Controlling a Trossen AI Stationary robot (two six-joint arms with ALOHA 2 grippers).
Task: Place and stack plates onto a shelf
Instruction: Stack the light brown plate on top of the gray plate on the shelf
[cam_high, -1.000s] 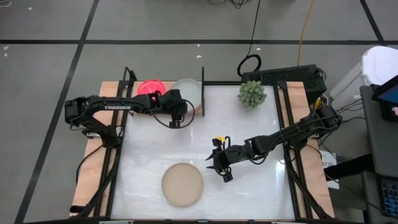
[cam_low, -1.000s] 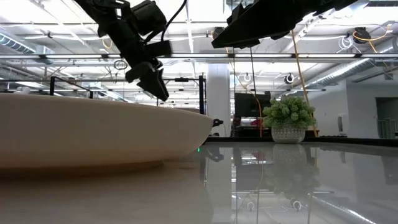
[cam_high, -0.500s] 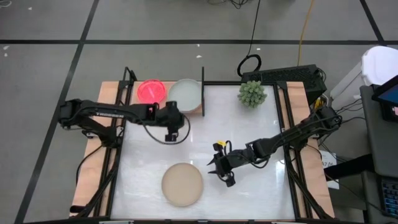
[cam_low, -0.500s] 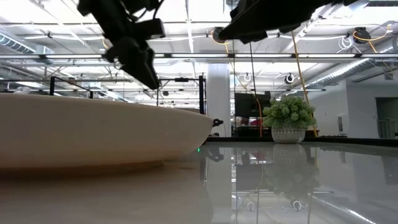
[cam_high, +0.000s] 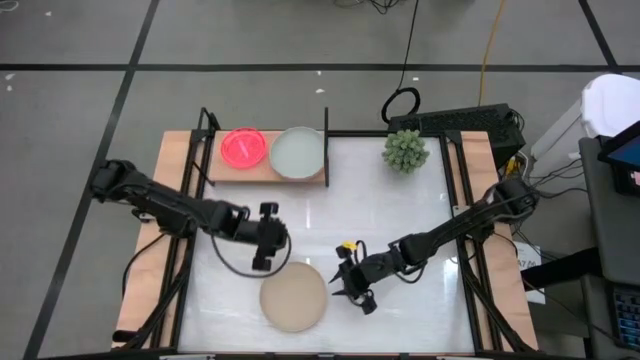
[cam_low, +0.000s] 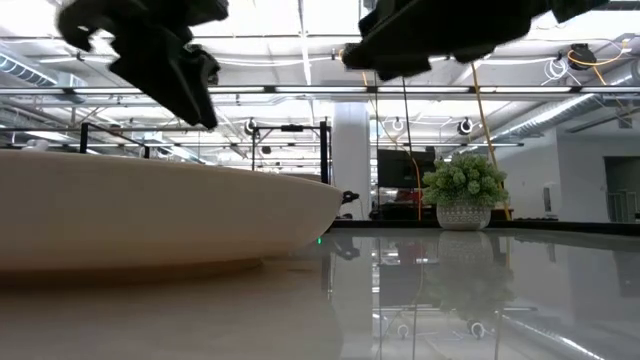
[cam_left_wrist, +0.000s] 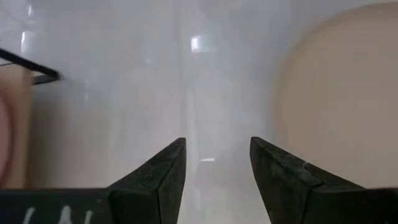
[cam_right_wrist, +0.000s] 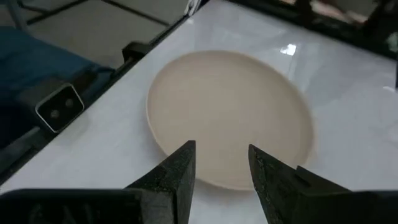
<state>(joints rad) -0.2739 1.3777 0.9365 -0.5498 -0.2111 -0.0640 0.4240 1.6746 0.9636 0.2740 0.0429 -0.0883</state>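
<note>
A beige plate (cam_high: 293, 297) lies flat on the white table near its near edge; it fills the low view's left (cam_low: 150, 210) and shows in both wrist views (cam_left_wrist: 336, 93) (cam_right_wrist: 230, 115). A neon pink plate (cam_high: 242, 147) and a pale grey-green plate (cam_high: 298, 152) rest on the wooden shelf (cam_high: 315, 178) at the far left. My left gripper (cam_high: 262, 255) is open, just beyond the beige plate's far-left rim. My right gripper (cam_high: 350, 290) is open too, close to the plate's right rim, fingers (cam_right_wrist: 180, 168) aimed at it. Neither touches it.
A spiky green plant in a white pot (cam_high: 405, 150) stands at the table's far right; it shows in the low view (cam_low: 463, 190). The shelf's black uprights (cam_high: 326, 120) rise at its ends. A keyboard (cam_high: 460, 122) lies beyond the far edge.
My left gripper has left the shelf and swung toward the near edge, down to the beige plate's far-left side. My right gripper has crept nearer, closing on the plate's right rim. The plates have stayed where they were.
</note>
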